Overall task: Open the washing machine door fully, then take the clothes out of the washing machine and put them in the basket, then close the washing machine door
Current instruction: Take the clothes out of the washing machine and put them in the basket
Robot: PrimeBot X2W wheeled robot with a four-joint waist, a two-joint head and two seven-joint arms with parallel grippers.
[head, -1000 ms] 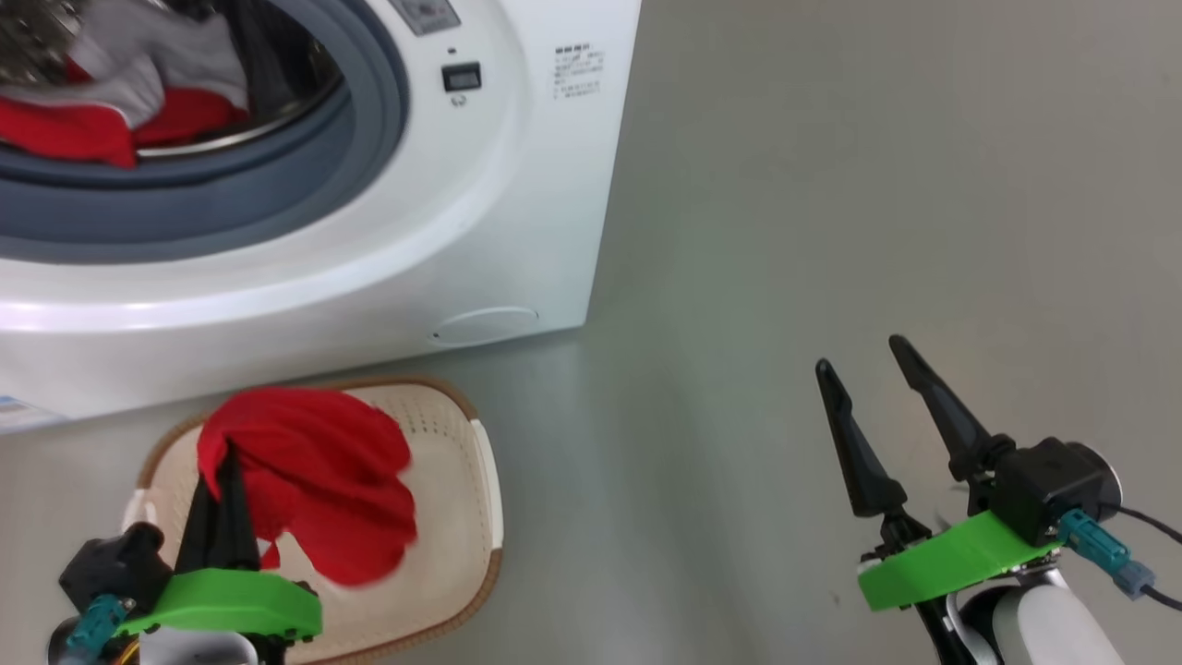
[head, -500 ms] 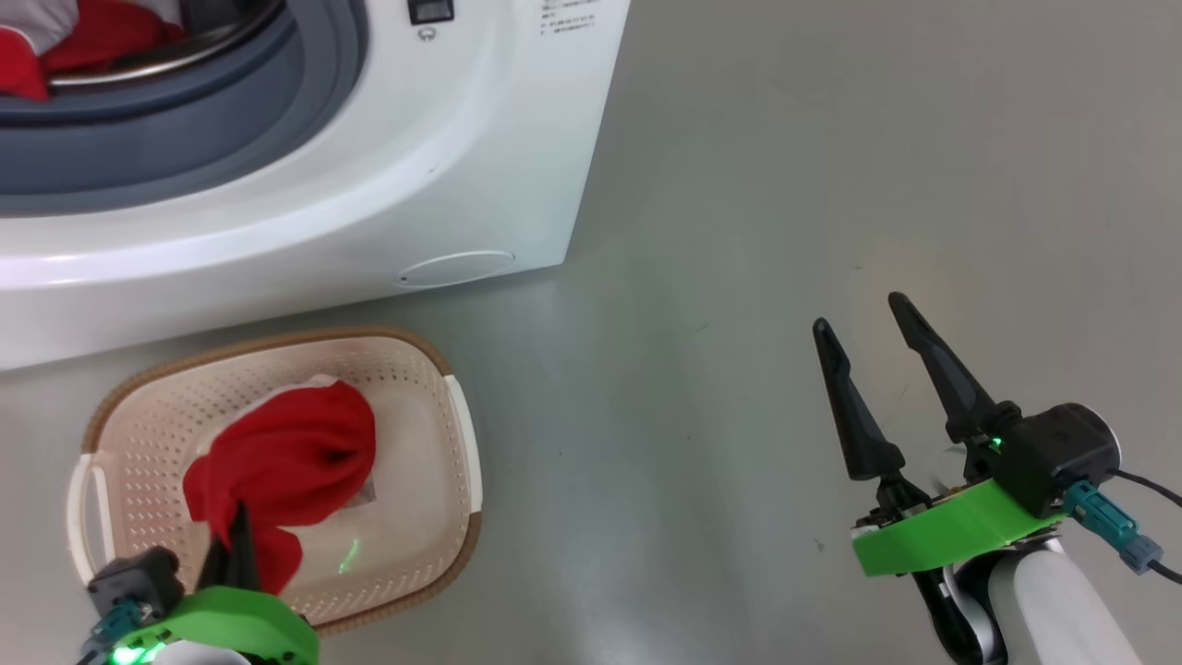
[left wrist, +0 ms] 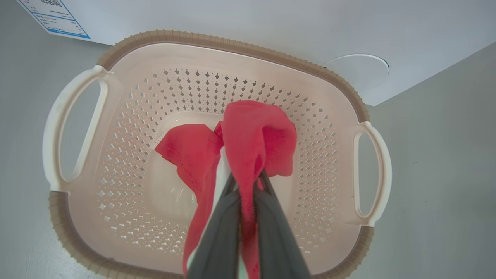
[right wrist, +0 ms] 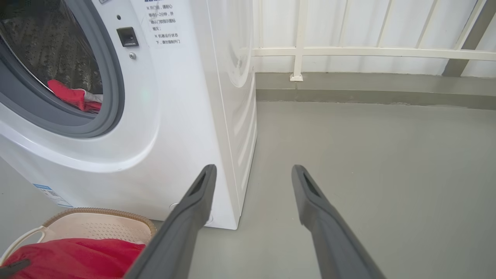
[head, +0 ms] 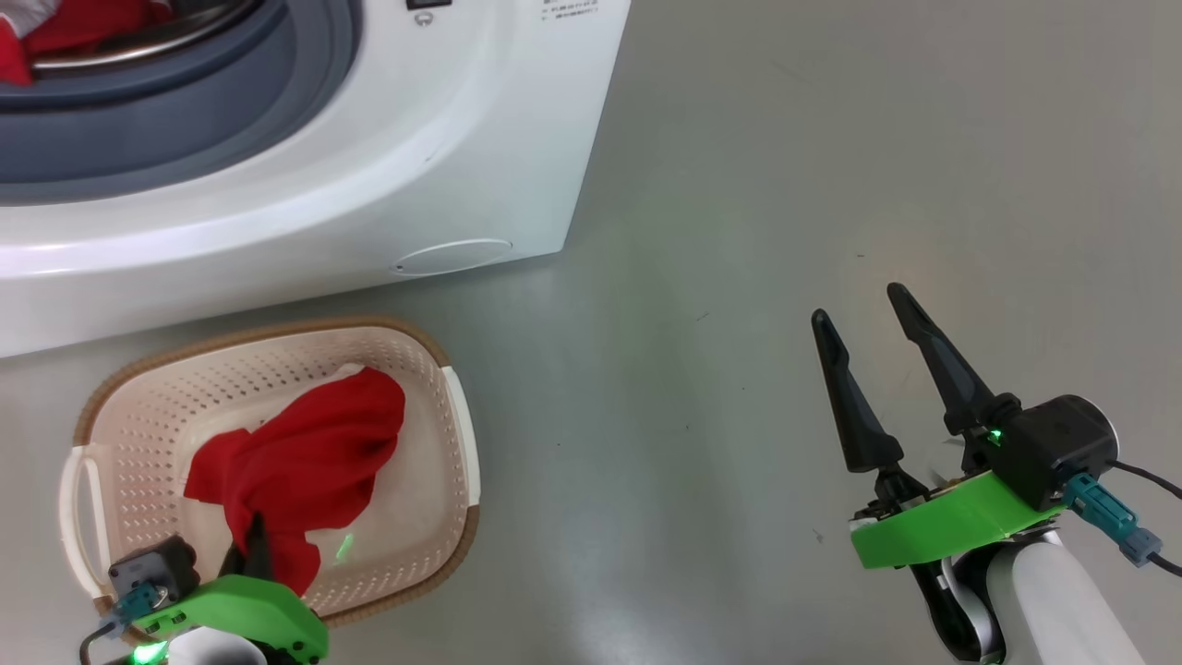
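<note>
Step in hand: the left arm is delivering a red garment [head: 305, 453] into the basket [head: 138, 416]. By my reading, letting go is the next move.
Left end effector [head: 256, 536]: its fingers are pressing together and pinching a fold of the red garment, with cloth bunching over the tips in the left wrist view.
Red garment: it is hanging from that pinch and spilling onto the basket's floor, well inside the rim.
Key relation: the garment is lying directly ahead of and below the left fingertips. Its long axis is running from the tips towards the wall nearest the washing machine [head: 369, 166]. A plain opening should therefore drop it inside.
Basket: it is sitting on the floor [head: 739, 185], just in front of the machine's lower front.
Right end effector [head: 857, 305]: its fingers are standing spread and holding nothing. It is hovering over bare floor, well apart from the basket, on the robot's right.
Nearer arm: the left one, since it is reaching over the basket.
Clothes [right wrist: 73, 97]: more red and pale fabric is lying in the drum behind the grey-blue gasket [head: 185, 139], up and forward of both arms.
Risk: the fabric may be clinging to the fingers as they part.
</note>
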